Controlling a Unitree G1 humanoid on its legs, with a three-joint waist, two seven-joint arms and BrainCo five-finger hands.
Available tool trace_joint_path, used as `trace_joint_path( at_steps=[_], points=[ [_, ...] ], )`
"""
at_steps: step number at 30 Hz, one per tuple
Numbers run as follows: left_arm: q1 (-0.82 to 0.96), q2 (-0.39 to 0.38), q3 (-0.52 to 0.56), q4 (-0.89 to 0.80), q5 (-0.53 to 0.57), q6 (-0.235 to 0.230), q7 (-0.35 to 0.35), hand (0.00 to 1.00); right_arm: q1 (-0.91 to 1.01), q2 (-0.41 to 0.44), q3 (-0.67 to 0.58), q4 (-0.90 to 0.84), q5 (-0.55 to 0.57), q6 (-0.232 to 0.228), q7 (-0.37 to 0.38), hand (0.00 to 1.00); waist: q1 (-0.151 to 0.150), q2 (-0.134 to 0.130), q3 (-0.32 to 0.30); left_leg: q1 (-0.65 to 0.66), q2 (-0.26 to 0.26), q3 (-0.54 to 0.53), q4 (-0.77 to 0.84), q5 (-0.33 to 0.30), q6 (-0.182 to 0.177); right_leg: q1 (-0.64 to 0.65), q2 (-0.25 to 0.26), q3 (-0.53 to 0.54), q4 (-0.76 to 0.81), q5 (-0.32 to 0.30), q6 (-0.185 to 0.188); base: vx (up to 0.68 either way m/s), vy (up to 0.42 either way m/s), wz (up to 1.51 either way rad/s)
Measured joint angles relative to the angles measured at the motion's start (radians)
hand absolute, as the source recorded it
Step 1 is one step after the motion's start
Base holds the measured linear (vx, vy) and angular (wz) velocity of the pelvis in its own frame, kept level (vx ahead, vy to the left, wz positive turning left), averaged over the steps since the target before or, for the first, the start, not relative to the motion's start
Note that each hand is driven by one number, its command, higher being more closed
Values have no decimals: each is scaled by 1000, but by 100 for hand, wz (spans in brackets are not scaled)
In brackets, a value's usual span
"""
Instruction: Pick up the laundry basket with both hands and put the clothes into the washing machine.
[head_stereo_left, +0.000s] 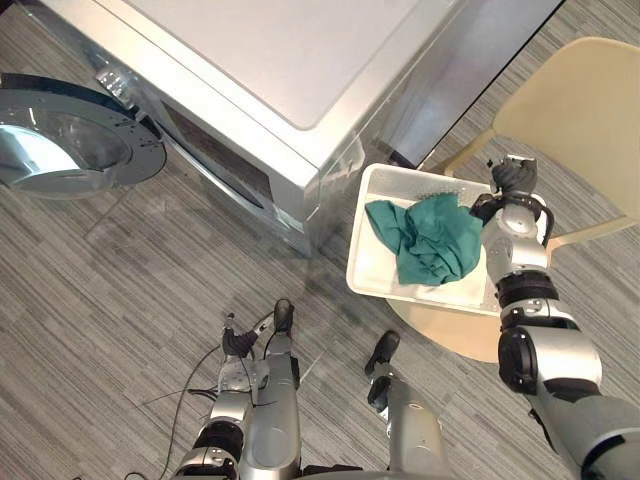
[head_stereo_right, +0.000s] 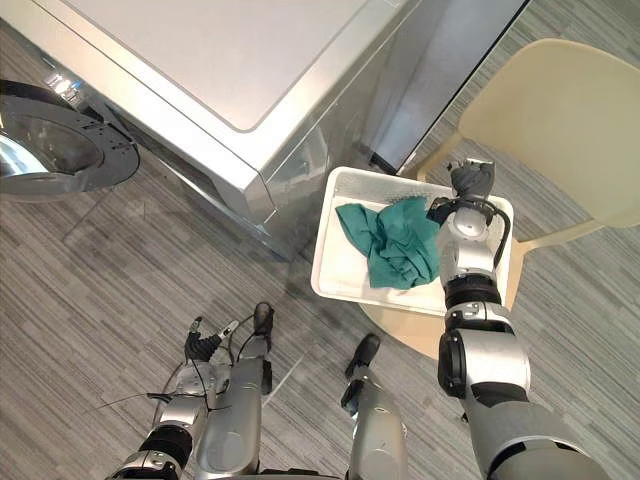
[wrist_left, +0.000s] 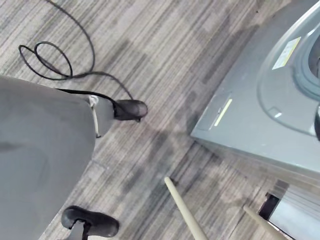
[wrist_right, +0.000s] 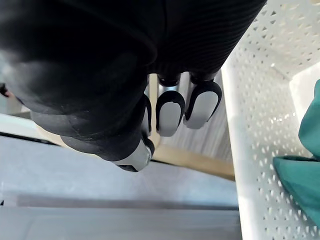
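Floor (head_stereo_left: 100, 300): grey, streaked with fine lighter and darker grey lines that run in bands.
Washing machine (head_stereo_left: 260, 50): silver-grey body, pale off-white top panel, dark strip along the front.
Washing machine door (head_stereo_left: 70, 140): dark grey ring around dark, bluish glass.
Laundry basket (head_stereo_left: 372, 275): white, its walls dotted all over with small holes.
Clothes (head_stereo_left: 430, 240): plain teal green, no print or pattern.
Chair (head_stereo_left: 580, 120): pale cream-yellow, seat and legs alike.
Right robot hand (head_stereo_left: 513, 177): dark ribbed cover, silver fingers (wrist_right: 170, 112) with dark tips.
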Motion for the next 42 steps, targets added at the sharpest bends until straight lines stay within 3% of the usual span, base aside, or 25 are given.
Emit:
trace_joint_path(
  at_steps=[1,2,5,13,18,22,25,35,42],
  points=[
    [0,-1,1,0,0,0,0,0,-4,0,1,1,16,0,0,100,3,5,-3,0,0,0,0,0,0,1,0,-1,-2,0,0,40,-16,2],
    [1,-2,1,0,-1,0,-1,0,-5,0,1,3,21,0,0,0,7,11,-6,-1,1,0,0,0,0,2,0,-3,-5,0,0,61,-24,2],
    [1,-5,2,0,-1,0,-1,0,-6,-1,2,28,25,2,0,0,13,22,-12,-3,2,-3,-1,0,0,10,2,-13,-15,0,1,56,-23,7],
    [2,-10,2,-3,-1,1,-1,0,21,-2,18,14,25,7,5,0,14,23,-12,-3,4,-2,-1,-1,0,10,3,-13,-16,0,1,9,-4,0],
    [12,-7,1,-3,0,0,-1,0,186,-20,75,-192,-38,3,27,0,1,22,-12,-4,3,2,3,-5,5,7,2,-2,-15,0,2,9,-7,-3],
    [35,-1,0,-3,10,0,-10,0,324,-84,83,-324,-143,-7,39,0,-13,20,-11,-13,-2,8,4,-8,6,-20,3,20,-12,2,4,20,-14,-15],
    [47,9,-1,-2,33,0,-23,0,364,-94,83,-324,-181,-9,46,0,-35,17,-10,-20,2,12,4,-8,6,-32,9,30,-11,3,2,26,-28,-9],
    [48,36,-10,-2,68,0,-64,0,425,-110,130,-314,-262,-10,120,0,-41,-7,3,-32,5,32,8,-10,10,-70,8,63,8,3,1,19,-21,-7],
    [51,60,-39,-10,69,-9,-65,0,371,-130,220,-191,-291,-10,157,0,-44,-7,16,-77,2,27,41,-20,19,-100,2,60,14,5,-1,0,0,0]
  ],
)
